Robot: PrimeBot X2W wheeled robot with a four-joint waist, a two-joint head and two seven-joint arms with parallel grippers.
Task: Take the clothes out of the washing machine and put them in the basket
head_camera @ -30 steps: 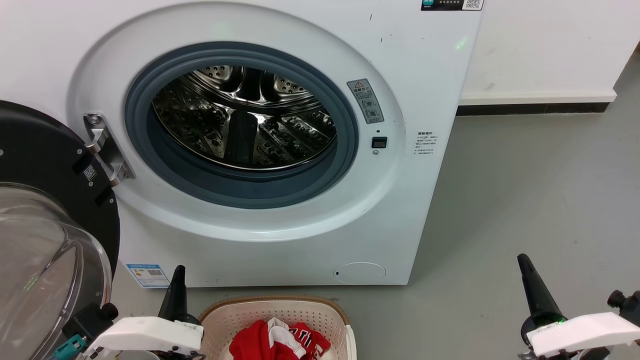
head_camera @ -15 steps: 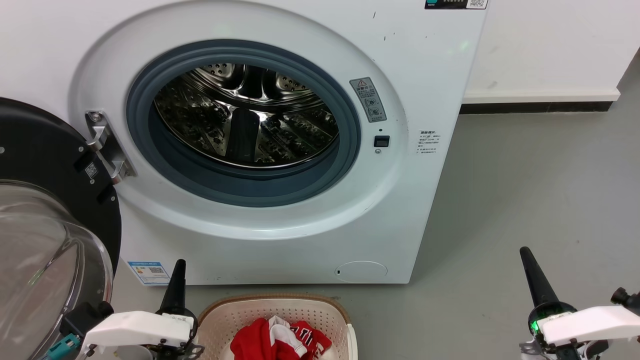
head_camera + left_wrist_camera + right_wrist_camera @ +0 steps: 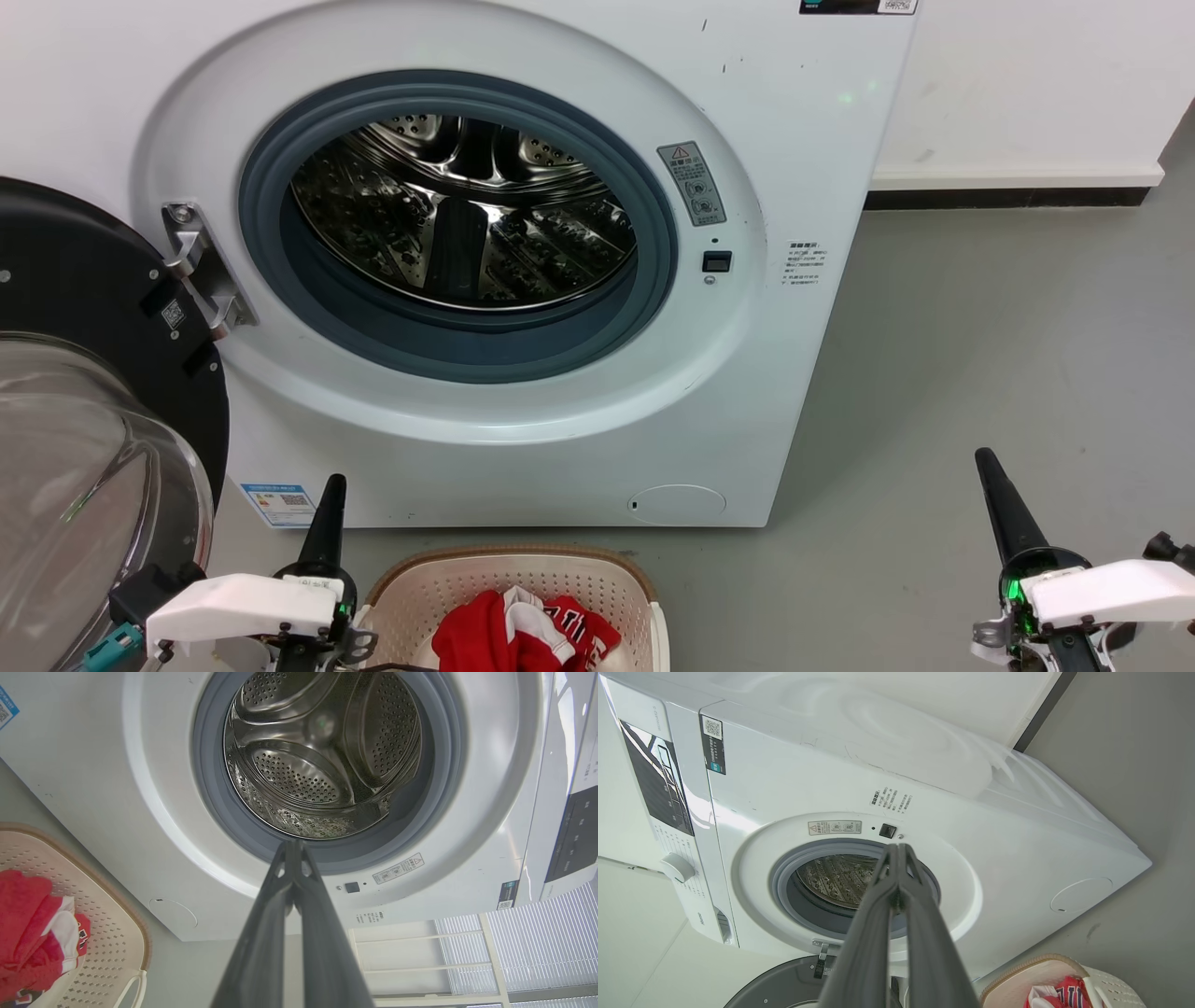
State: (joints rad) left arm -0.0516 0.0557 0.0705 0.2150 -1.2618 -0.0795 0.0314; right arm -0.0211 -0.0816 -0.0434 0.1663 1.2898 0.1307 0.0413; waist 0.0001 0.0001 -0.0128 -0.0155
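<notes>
A white washing machine (image 3: pixel 794 168) shows a grey seal (image 3: pixel 448 359) and a silver, hole-dotted drum (image 3: pixel 523 252). The clothes (image 3: pixel 485 639) are red with white trim; the perforated basket (image 3: pixel 560 583) is cream, rimmed brown.

Red clothes (image 3: pixel 523 635) in basket (image 3: pixel 597 583); washing machine (image 3: pixel 766 392) drum bare.

left pincer (image 3: pixel 333 483): black, tapered, white wrist shell (image 3: pixel 243 602) | right pincer (image 3: pixel 984 459): same, green light (image 3: pixel 1009 590)
</notes>
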